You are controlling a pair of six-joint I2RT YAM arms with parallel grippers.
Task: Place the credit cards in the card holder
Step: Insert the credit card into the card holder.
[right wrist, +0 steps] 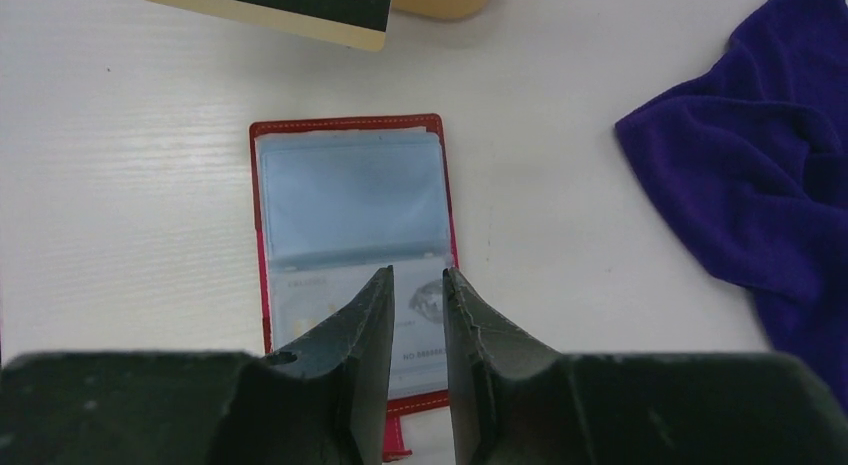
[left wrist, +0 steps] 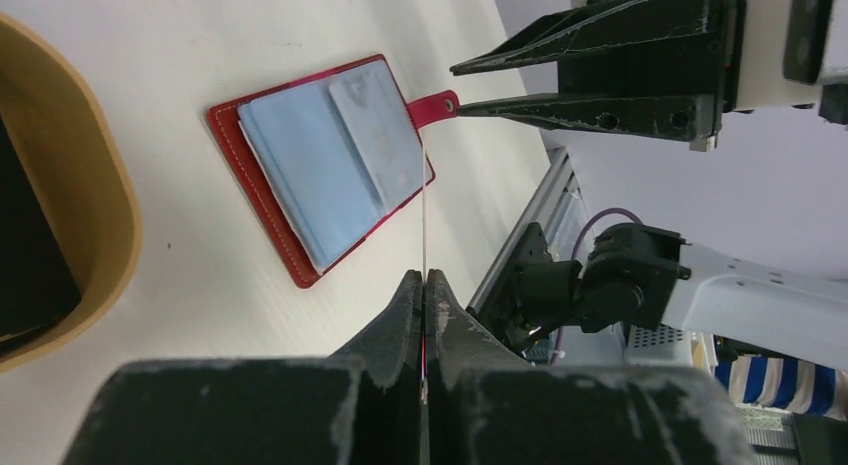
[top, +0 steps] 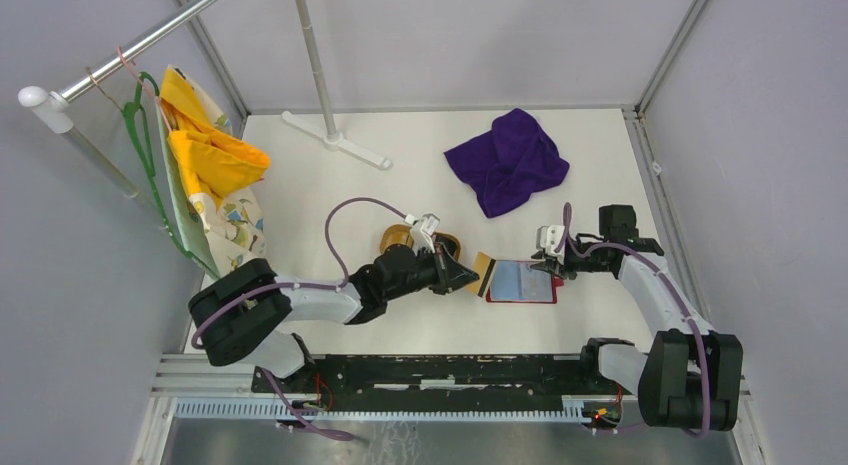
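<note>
Top external view, from the left: a green hanger [top: 148, 155] carrying a yellow cloth [top: 212, 155] hangs off a rail at the left edge of the white table [top: 420, 320]. The left gripper [top: 470, 276] reaches toward the middle, in front of an oval tan wooden tray [top: 392, 236] with something black in it. Its fingers are clamped tight on a tan credit card [top: 484, 273] with a black stripe. The card is held tilted, just beside the left edge of the card holder [top: 515, 283]. In the left wrist view the card shows edge-on, a thin line running from the closed fingers toward the holder's snap tab [left wrist: 436, 108]; whether it touches the holder I cannot tell.

The card holder lies flat and open near the middle of the table, a red border around clear plastic sleeves [left wrist: 305, 175]. A pale card [left wrist: 375, 135] already sits in the sleeve on the tab side. The right gripper [top: 546, 268] hangs over that end, jaws a narrow gap apart with nothing between them. Farther back lies a crumpled purple cloth [top: 507, 160].
</note>
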